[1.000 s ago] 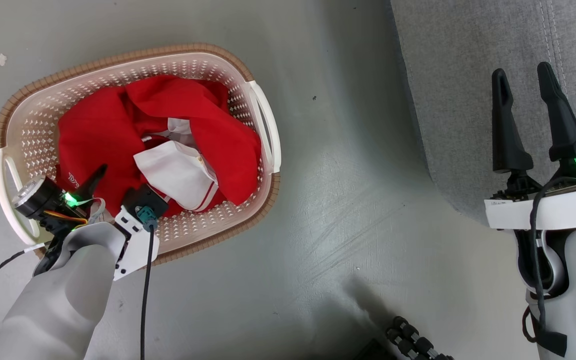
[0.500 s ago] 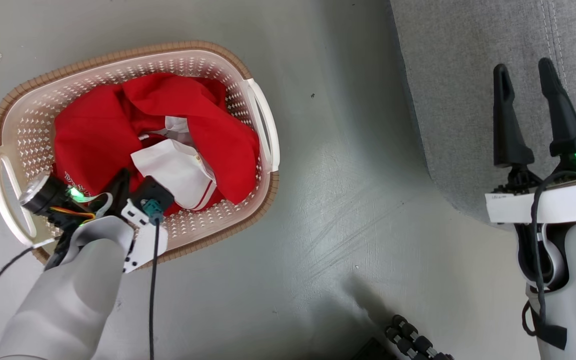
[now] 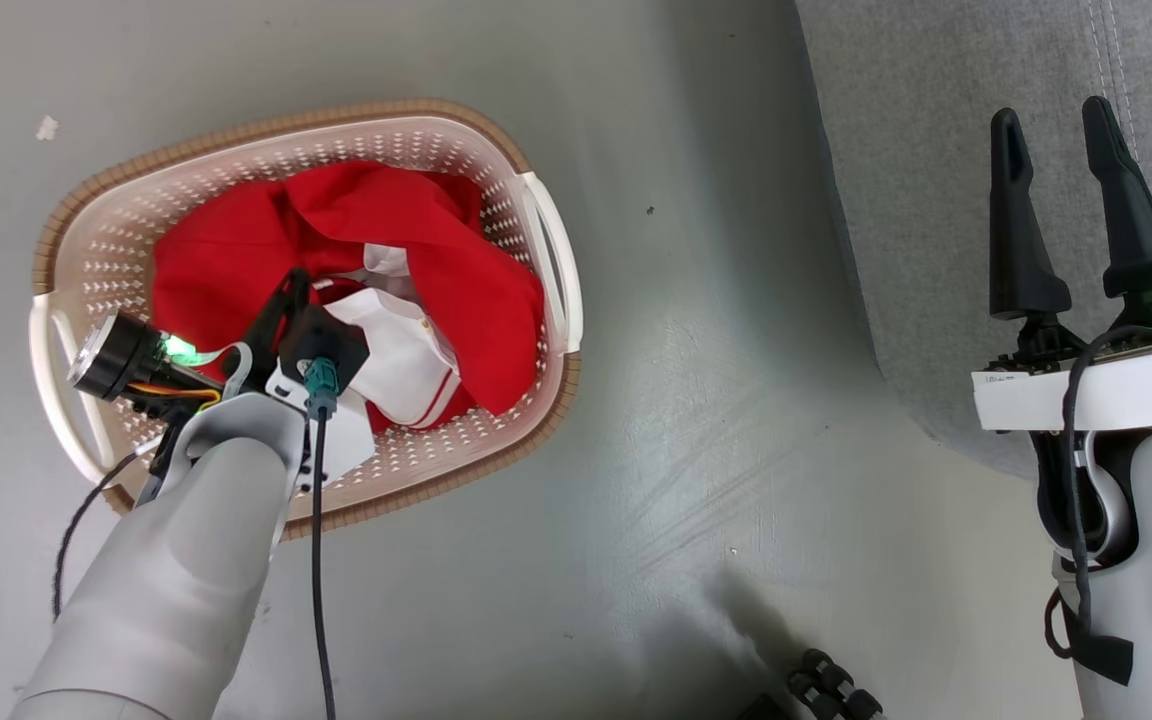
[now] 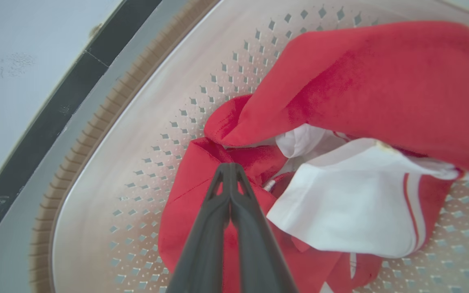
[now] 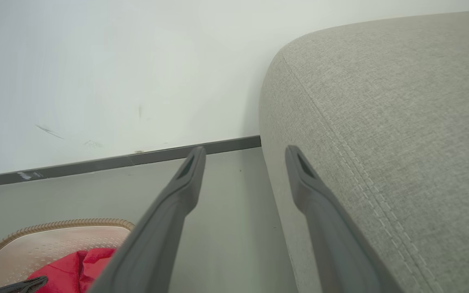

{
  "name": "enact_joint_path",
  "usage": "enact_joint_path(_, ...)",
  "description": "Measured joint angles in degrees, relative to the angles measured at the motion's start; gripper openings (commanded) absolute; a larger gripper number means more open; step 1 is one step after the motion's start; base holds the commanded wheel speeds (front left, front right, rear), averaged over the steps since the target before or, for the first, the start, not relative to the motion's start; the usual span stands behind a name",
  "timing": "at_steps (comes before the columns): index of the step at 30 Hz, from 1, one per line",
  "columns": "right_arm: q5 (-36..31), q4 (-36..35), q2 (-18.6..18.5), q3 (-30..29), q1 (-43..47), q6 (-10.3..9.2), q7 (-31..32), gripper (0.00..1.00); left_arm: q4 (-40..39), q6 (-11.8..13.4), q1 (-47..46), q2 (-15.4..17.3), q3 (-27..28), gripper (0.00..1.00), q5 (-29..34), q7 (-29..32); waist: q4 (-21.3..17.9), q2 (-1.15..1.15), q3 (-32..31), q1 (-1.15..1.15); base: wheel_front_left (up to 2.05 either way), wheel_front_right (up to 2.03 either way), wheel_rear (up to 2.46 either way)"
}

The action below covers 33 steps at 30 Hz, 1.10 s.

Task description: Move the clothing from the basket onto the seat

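Whether the left tool (image 4: 229,170) pinches the clothing (image 4: 373,81) between its closed tips is hidden.

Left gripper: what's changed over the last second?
The left gripper pushed from the near side of the basket toward the middle of the clothing and went from open to shut at a red fold; whether cloth is pinched is unclear. Unchanged: right gripper open by the seat, clothing in the basket.

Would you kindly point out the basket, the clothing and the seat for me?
basket (image 3: 426,455): head view, perforated near wall.
clothing (image 3: 206,270): head view, red fabric left of the white lining.
seat (image 3: 936,150): head view, grey fabric left of the stitched seam.
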Motion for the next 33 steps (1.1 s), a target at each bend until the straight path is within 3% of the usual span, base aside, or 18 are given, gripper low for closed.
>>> enact_joint_path(9,-1.20,0.55,-0.03,-0.02,-0.32,0.00,0.00,1.00,-4.63,0.83,0.01,-1.23,3.22,0.00,-5.43,-2.18,1.81,0.00,-2.14,0.00,0.00,0.00,0.00)
enact_joint_path(10,-1.24,0.57,-0.04,-0.01,-0.34,0.00,0.00,1.00,-5.39,0.98,0.01,-1.36,3.54,0.07,-5.83,-2.46,2.03,0.00,-2.43,0.00,0.00,0.00,0.00)
enact_joint_path(11,-1.60,0.60,-0.04,0.01,-0.38,0.00,0.00,1.00,-6.22,0.98,0.01,-1.51,3.85,0.31,-6.30,-2.47,2.26,0.00,-2.73,0.00,0.00,0.00,0.00)
enact_joint_path(12,-2.03,0.68,-0.04,0.03,-0.48,0.00,0.00,1.00,-6.95,0.98,0.01,-1.64,4.07,0.44,-6.69,-2.47,2.48,0.00,-3.04,0.00,0.00,0.00,0.00)
enact_joint_path(13,-2.32,0.77,-0.05,0.05,-0.62,0.00,0.00,1.00,-7.68,0.98,0.02,-1.78,4.28,0.76,-7.15,-2.48,2.71,0.00,-3.35,0.00,0.00,0.00,0.00)
enact_joint_path(14,-2.48,0.85,-0.07,0.11,-0.83,0.00,0.00,1.00,-8.39,0.98,0.02,-1.89,4.54,1.00,-7.86,-2.58,2.95,0.00,-3.69,0.00,0.00,0.00,0.00)
enact_joint_path(33,-7.91,2.82,-0.35,1.58,-1.55,0.00,0.00,1.00,-28.85,0.94,6.77,-2.40,11.69,1.00,-18.39,-2.64,7.76,0.00,-12.19,0.00,0.00,0.00,0.00)
